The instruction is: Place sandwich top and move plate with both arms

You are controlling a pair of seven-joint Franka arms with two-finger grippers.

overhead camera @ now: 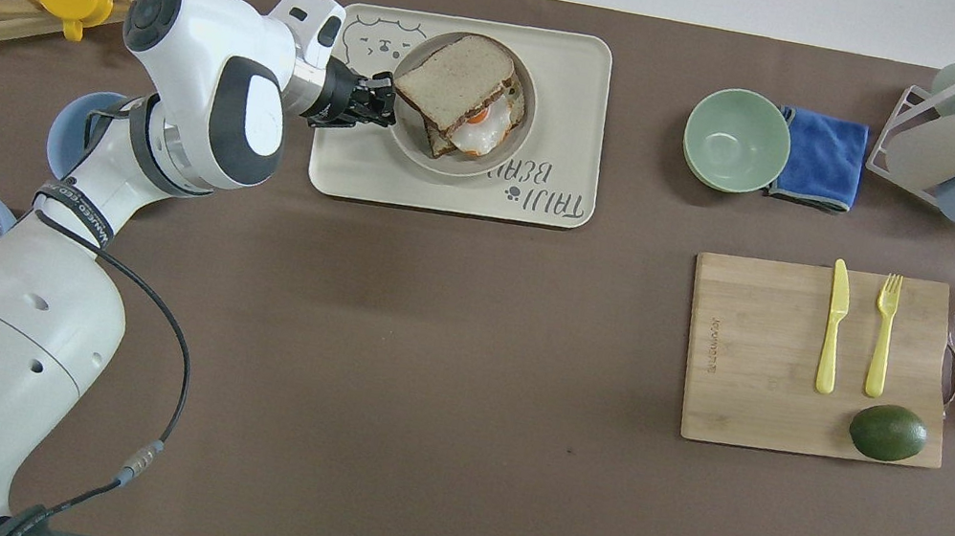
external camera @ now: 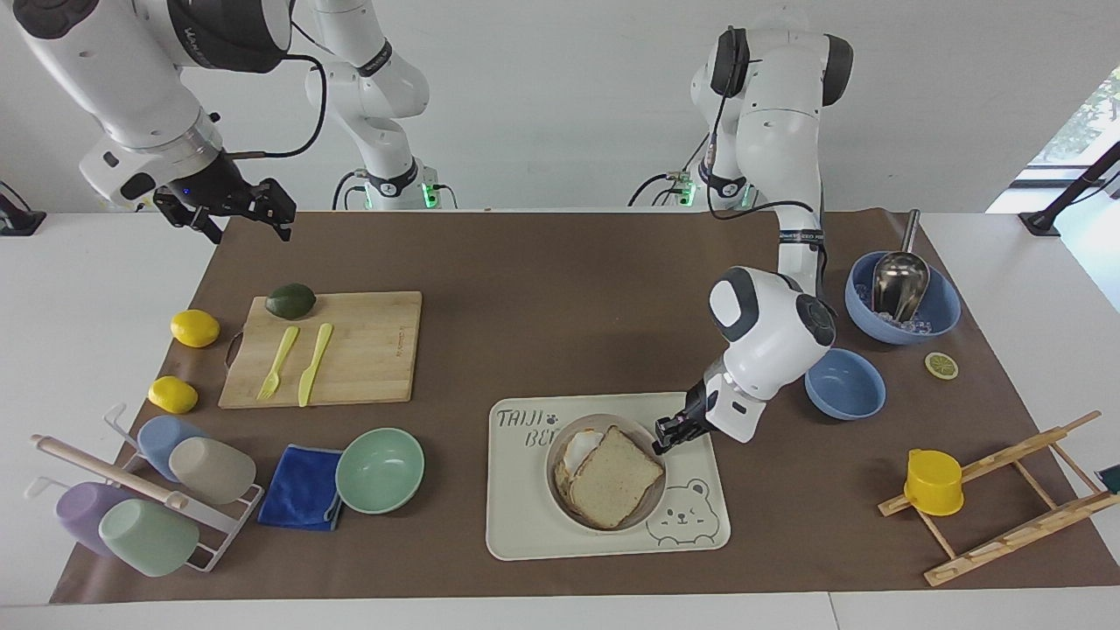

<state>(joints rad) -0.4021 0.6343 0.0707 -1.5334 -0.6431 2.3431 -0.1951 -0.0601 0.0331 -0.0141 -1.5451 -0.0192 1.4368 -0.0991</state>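
Although the sandwich top [external camera: 615,475] lies tilted over an egg-bearing slice [overhead camera: 484,124] and hides most of it, both sit on the plate [external camera: 560,442], which rests on the bear tray [external camera: 525,525] at the part of the surface farther from the robots. Clamped on the plate's rim at the left arm's end, the left gripper [external camera: 667,432] has its jaws shut there, the fingertips hard to separate from the rim. Raised over the surface's edge near the cutting board [external camera: 367,350], the right gripper [external camera: 236,219] hangs with jaws spread wide and empty, half cut off in the overhead view.
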